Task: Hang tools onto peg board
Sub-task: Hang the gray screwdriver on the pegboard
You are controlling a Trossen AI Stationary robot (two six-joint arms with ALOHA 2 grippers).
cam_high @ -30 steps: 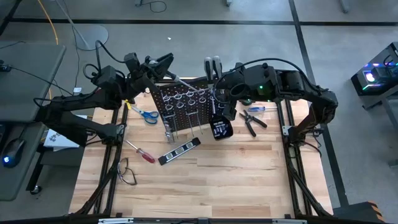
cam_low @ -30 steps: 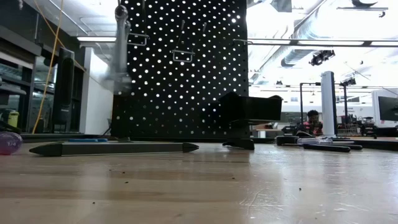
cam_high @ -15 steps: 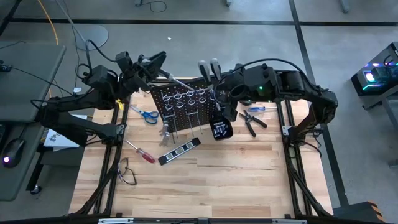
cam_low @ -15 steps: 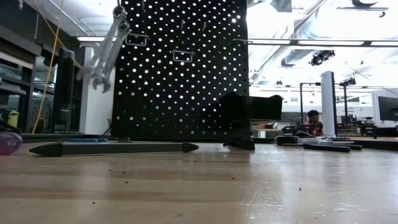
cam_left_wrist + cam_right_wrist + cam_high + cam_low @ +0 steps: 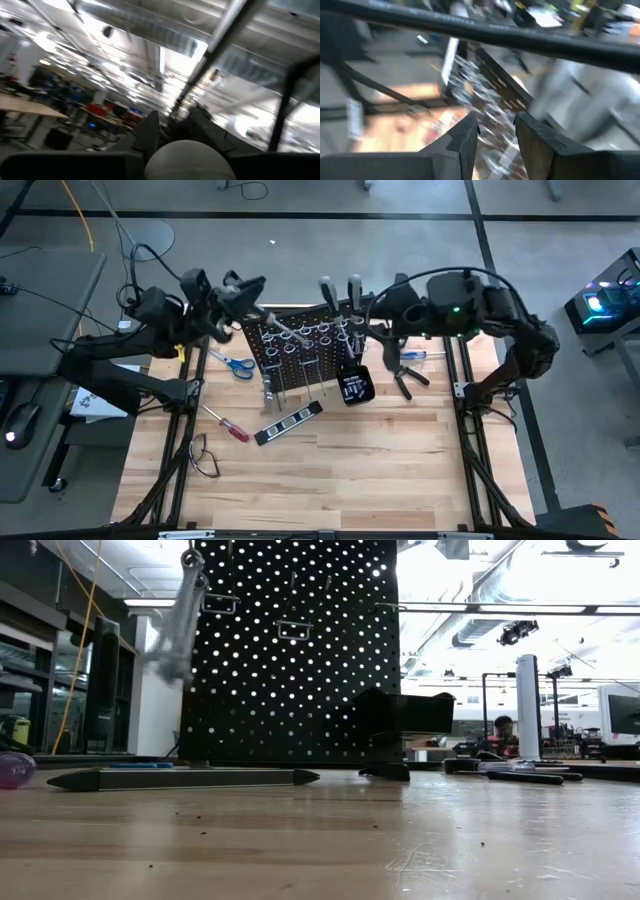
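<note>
Nearest the front edge: one pair of clear safety glasses [image 5: 205, 455]. Just past that, one red-handled screwdriver [image 5: 228, 427] and one long flat black bar [image 5: 288, 422], both lying on the pale wooden table [image 5: 380, 470].

Next up, one black upright peg board full of holes [image 5: 300, 650], with one bunch of silver wrenches [image 5: 183, 625] dangling off a hook near its upper left corner in the low view, a bit blurred. One small black box [image 5: 355, 385] hung on the board's lower right, clear of the table.

Two arms, both up high. Left gripper [image 5: 172, 117] by the board's top left corner, wrist tipped up at the ceiling; can't tell if clamped on anything. Right gripper [image 5: 495, 122] over the board's top right, fingers apart, nothing seen between them.

Beside the board: one pair of blue-handled scissors [image 5: 235, 363] on the left, one pair of dark pliers [image 5: 405, 375] and one blue-handled screwdriver [image 5: 418, 354] on the right. Way back in the room, one person [image 5: 503, 730].
</note>
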